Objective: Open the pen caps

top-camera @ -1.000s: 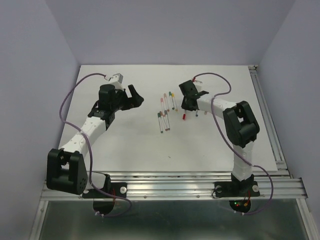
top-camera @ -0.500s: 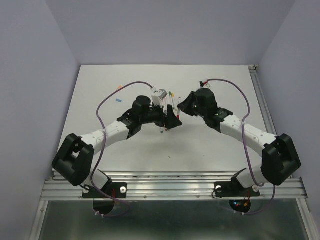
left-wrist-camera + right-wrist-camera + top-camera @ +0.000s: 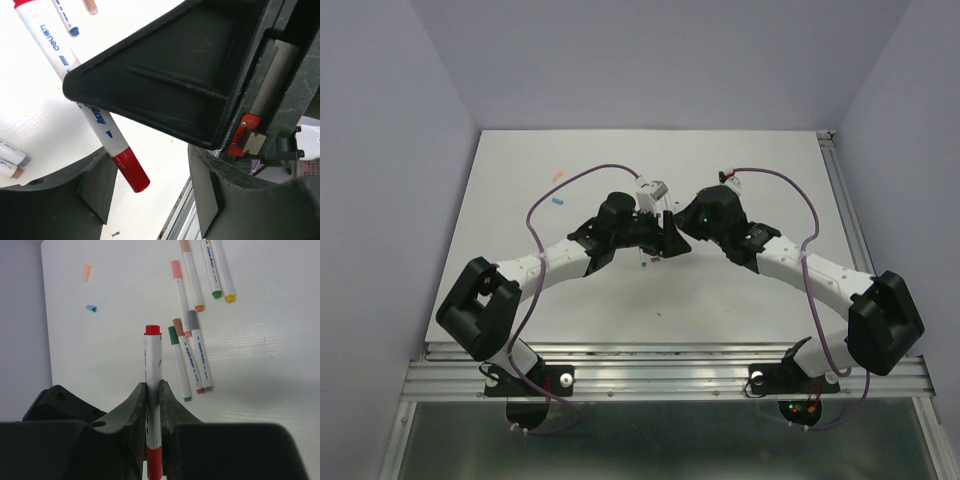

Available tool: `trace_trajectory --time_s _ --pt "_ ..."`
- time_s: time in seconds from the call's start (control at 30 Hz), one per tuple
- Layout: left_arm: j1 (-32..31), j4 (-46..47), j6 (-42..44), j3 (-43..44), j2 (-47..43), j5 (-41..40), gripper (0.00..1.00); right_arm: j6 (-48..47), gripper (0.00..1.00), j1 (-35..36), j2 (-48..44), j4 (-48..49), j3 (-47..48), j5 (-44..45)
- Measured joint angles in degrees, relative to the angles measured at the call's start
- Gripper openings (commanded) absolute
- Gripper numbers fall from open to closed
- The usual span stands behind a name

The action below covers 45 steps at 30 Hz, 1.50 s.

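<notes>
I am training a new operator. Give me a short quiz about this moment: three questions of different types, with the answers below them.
1. True or false: the right gripper is shut on the white barrel of a red pen.
2. Which loose caps lie on the table, away from the group of pens?
A) an orange cap and a blue cap
B) two green caps
C) one yellow cap
3. Fill in: the left gripper has open jaws on either side of the held pen's ____.
Key: 1 true; 2 A; 3 red cap.
</notes>
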Motion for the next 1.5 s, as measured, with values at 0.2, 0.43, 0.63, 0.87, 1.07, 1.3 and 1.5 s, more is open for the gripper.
trace_trajectory --time_s 0.2,0.43,0.63,0.87,1.07,1.3,1.5 --pt "-0.11 0.02 -0.22 0.0 0.2 -0.2 0.51 1.95 0.01 0.0 -0.85 -0.96 -0.02 2.32" --pt "-0.11 0.02 -0.2 0.02 0.61 -0.5 0.37 2.91 0.01 0.02 -1.33 -1.38 -0.02 3.69" --pt "0.13 -1.22 -1.01 0.13 1.97 -2.54 0.0 2.82 0.08 0.0 -1.62 -1.42 -0.04 4.13" --pt "0.0 -1.29 -1.38 0.13 2.45 -3.23 0.0 2.6 0.33 0.02 -2.1 -1.29 -0.61 3.41" --pt "-1.14 2.1 -1.64 0.13 2.43 -2.51 0.0 2.23 0.37 0.46 -0.83 -0.87 -0.61 1.33" --pt "-2.1 3.32 -3.26 -0.26 2.4 -2.62 0.0 1.38 0.21 0.61 1.05 -0.94 -0.57 2.4" --pt "-2.27 5.7 -5.09 -4.76 0.2 -4.35 0.0 0.5 0.01 1.77 2.43 -1.44 -0.55 3.02"
